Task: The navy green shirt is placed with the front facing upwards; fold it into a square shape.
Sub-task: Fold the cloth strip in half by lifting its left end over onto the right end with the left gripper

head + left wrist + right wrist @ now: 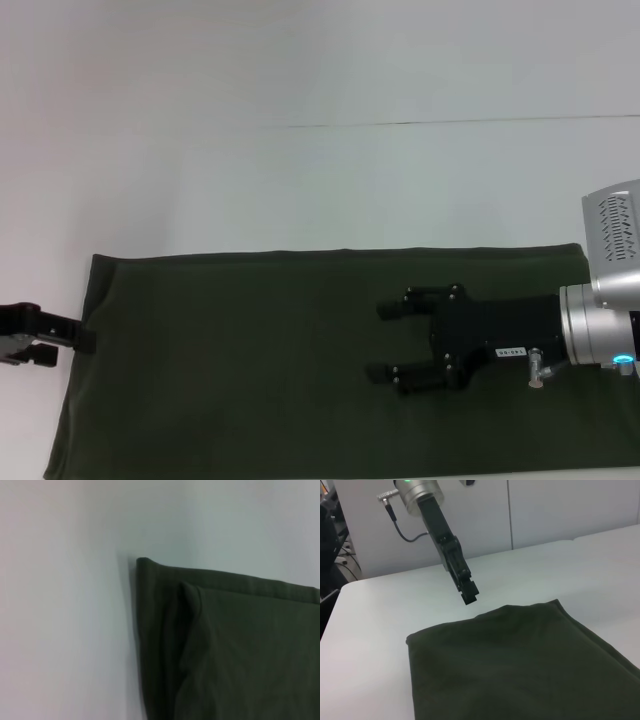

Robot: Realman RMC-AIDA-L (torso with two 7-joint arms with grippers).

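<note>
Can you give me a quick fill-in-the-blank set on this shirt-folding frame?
1. The navy green shirt lies on the white table as a long ____ band, no print showing.
2. The right gripper is above the shirt with its fingers ____.
3. The left gripper is at the shirt's ____ edge in the head view.
4. In the left wrist view the shirt's corner shows ____ layers of cloth.

Missing words: folded; open; left; stacked

Folded shirt [240, 650] corner on white table [60, 610]
</note>
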